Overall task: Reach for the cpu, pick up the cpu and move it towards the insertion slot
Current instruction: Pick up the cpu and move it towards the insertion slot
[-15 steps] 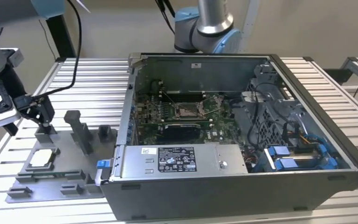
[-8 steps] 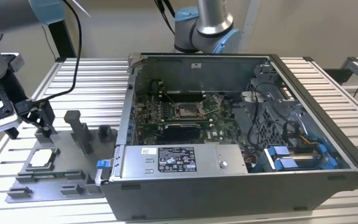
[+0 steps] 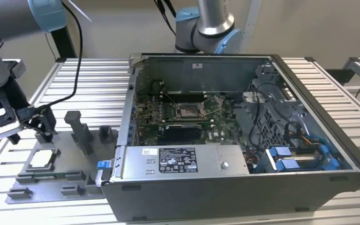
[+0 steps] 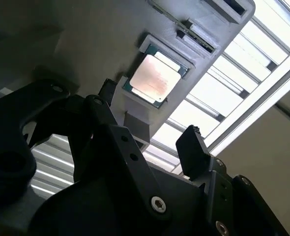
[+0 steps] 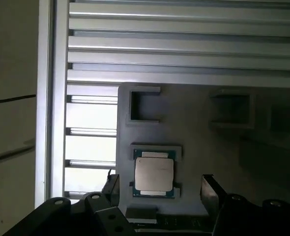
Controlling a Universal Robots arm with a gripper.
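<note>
The cpu (image 3: 42, 159) is a small pale silver square lying flat in a pocket of the grey fixture plate (image 3: 48, 187), at the exterior view's left. My gripper (image 3: 30, 131) hangs just above it, open and holding nothing. In both wrist views the two black fingers (image 5: 209, 192) stand apart on either side of the cpu (image 5: 155, 172) (image 4: 155, 78), with the gripper (image 5: 159, 191) (image 4: 150, 120) not touching it. The insertion slot (image 3: 188, 111), a shiny metal frame with a dark centre, sits on the green board inside the open computer case, near the exterior view's middle.
Upright grey fixture blocks (image 3: 80, 131) stand on the plate between the gripper and the case wall (image 3: 127, 117). A second robot arm (image 3: 208, 23) stands behind the case. A power supply box (image 3: 180, 161) fills the case's front. Everything rests on a slatted aluminium table (image 3: 92, 79).
</note>
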